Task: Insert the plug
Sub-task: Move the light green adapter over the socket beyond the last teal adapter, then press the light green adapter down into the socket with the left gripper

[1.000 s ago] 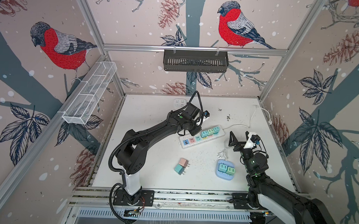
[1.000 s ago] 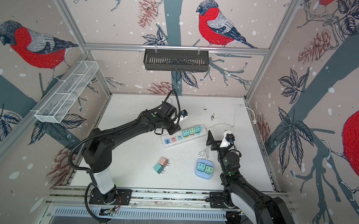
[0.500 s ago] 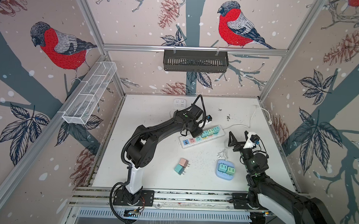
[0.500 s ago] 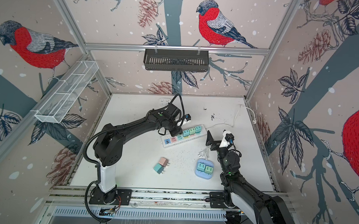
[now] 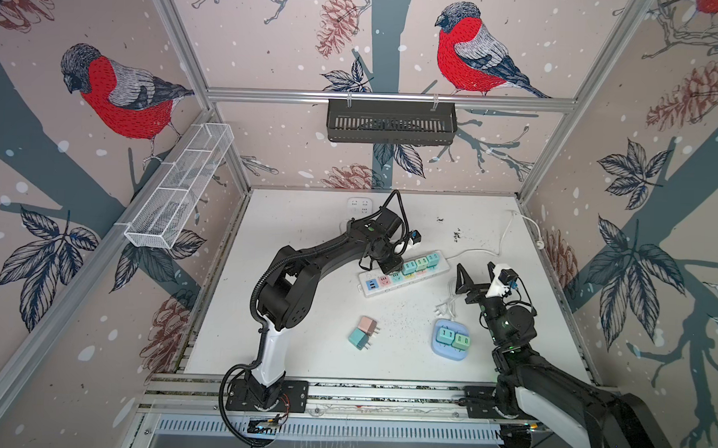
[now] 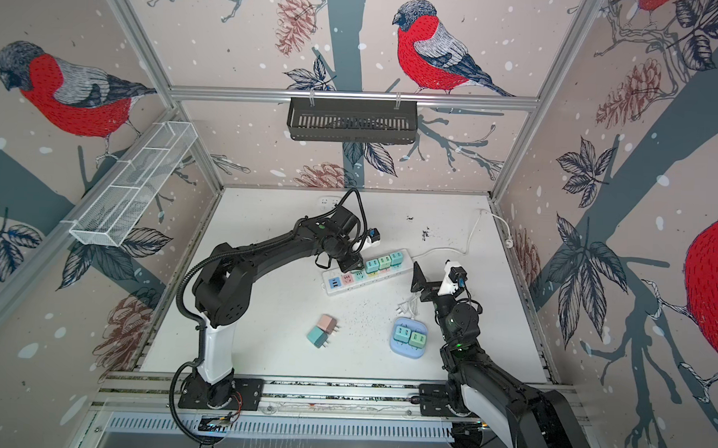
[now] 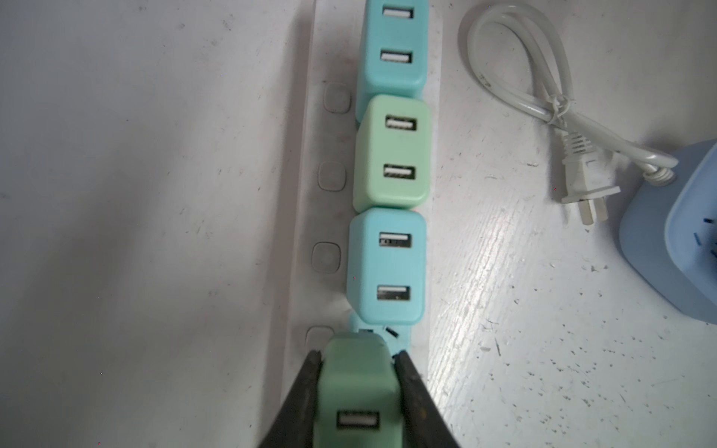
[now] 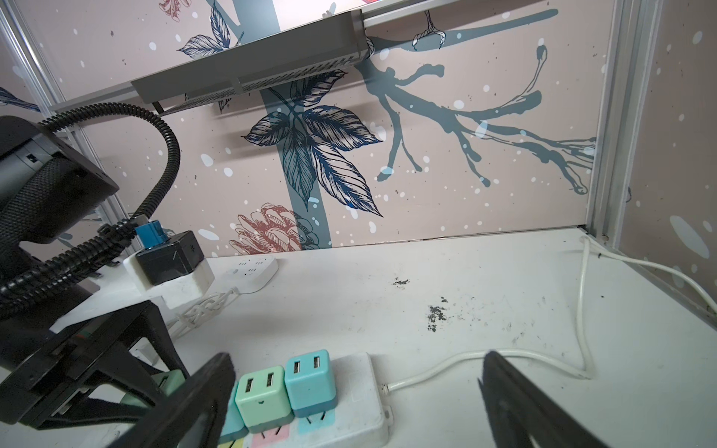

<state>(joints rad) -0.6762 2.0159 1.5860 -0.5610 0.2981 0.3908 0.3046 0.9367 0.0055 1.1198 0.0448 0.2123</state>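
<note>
The green plug (image 7: pixel 355 388) is clamped at its sides by the left tool (image 7: pixel 357 355), directly over the power strip (image 7: pixel 306 209). The free teal socket (image 7: pixel 388 334) is seen just past the plug's leading edge, next in line after three seated adapters (image 7: pixel 386 267) along the strip's long axis. Seating is judged not yet done: a slight shift along that axis, then down, is called for. The right tool (image 5: pixel 475 266) is spread wide with nothing held, near the strip's cord end.

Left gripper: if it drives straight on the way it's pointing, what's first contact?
The white plastic power strip. The left gripper, shut on a mint-green USB charger plug, points down at the socket beside the nearest seated turquoise charger. Whether prongs already touch is unclear.
</note>
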